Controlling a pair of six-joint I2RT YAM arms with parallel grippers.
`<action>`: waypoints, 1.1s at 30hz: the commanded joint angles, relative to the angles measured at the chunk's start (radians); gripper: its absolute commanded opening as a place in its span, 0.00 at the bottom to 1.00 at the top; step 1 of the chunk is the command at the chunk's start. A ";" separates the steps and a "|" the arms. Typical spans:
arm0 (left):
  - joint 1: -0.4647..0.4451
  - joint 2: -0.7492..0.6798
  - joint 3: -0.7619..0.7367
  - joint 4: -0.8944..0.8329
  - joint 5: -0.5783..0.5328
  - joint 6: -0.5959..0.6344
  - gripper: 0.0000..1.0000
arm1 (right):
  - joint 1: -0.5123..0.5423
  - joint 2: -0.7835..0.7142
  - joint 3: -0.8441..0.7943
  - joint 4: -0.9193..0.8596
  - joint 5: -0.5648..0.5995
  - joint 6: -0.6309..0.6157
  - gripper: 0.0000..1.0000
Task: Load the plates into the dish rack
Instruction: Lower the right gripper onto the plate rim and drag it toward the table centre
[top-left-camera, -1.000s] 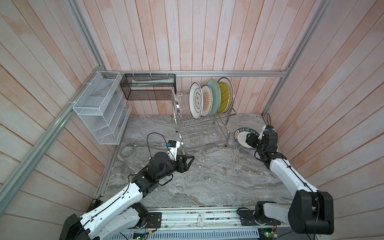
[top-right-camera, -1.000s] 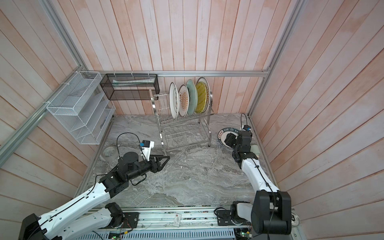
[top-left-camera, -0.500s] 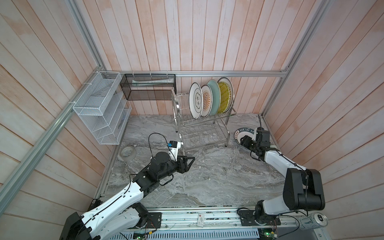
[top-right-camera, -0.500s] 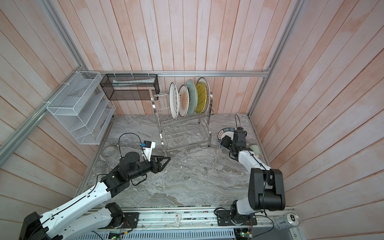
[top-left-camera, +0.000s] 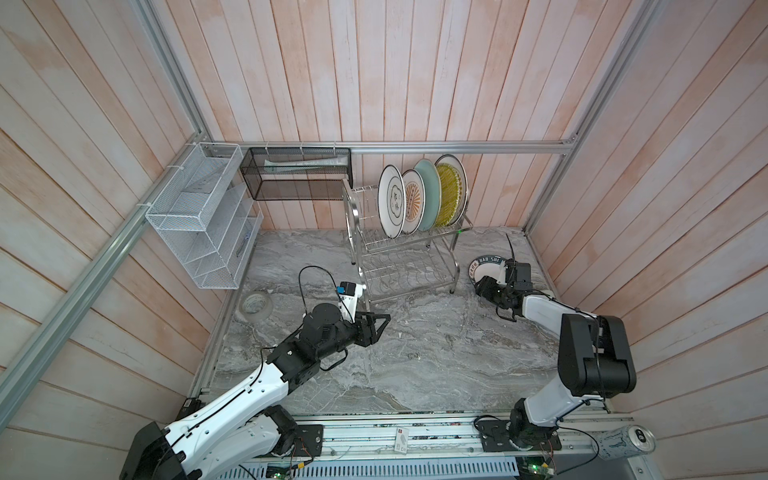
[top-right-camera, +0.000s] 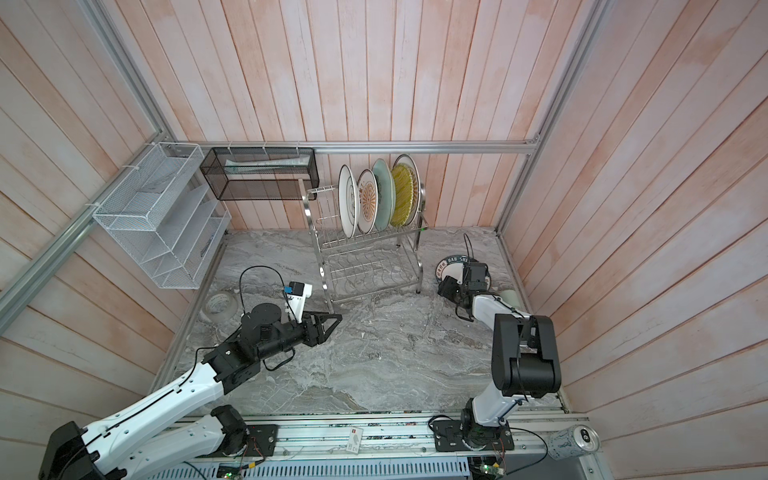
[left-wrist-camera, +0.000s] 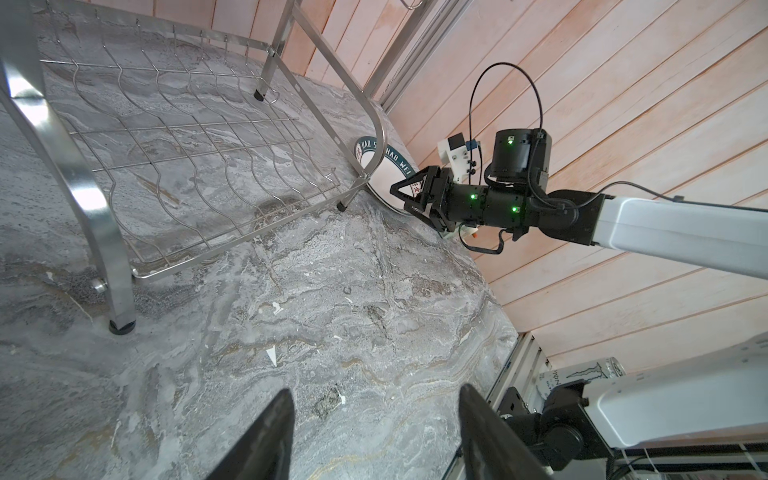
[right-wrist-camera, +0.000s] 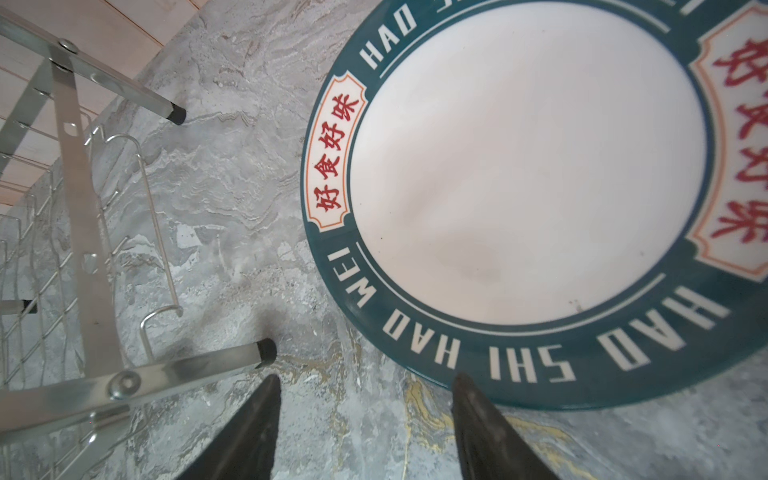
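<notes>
Several plates stand upright in the top tier of the dish rack (top-left-camera: 353, 224) (top-right-camera: 322, 249): cloud-outline (top-left-camera: 392, 202), orange sunburst (top-left-camera: 412, 204), pale green (top-left-camera: 430, 195), yellow woven (top-left-camera: 449, 195). A white plate with a lettered dark-green rim (top-left-camera: 484, 266) (top-right-camera: 451, 266) (right-wrist-camera: 528, 166) (left-wrist-camera: 386, 172) lies flat on the table, right of the rack. My right gripper (top-left-camera: 484, 286) (top-right-camera: 444, 286) (right-wrist-camera: 365, 378) (left-wrist-camera: 395, 197) is open and low at that plate's near edge. One fingertip sits at the rim, the other over bare table by a rack foot. My left gripper (top-left-camera: 380, 326) (top-right-camera: 332, 322) (left-wrist-camera: 376, 388) is open and empty over the table, in front of the rack.
A white mesh organizer (top-left-camera: 199, 220) and a black mesh basket (top-left-camera: 297, 174) hang on the left and back walls. A grey tape roll (top-left-camera: 255, 305) lies at the table's left edge. A drink can (top-left-camera: 627, 442) rests on the front rail. The rack's lower tier (left-wrist-camera: 199, 137) holds nothing.
My right arm folded at the elbow and its gripper dropped and shifted left, from above the lettered plate to its near-left edge. The left arm barely moved.
</notes>
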 joint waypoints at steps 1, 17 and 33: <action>-0.003 0.013 -0.010 -0.002 0.010 0.013 0.64 | -0.006 0.022 0.023 0.004 -0.006 -0.015 0.66; -0.004 0.037 0.016 -0.005 0.015 0.026 0.64 | -0.007 0.062 0.061 -0.013 0.015 -0.033 0.66; -0.003 0.056 0.033 -0.005 0.019 0.030 0.64 | -0.008 0.100 0.076 -0.046 0.039 -0.052 0.66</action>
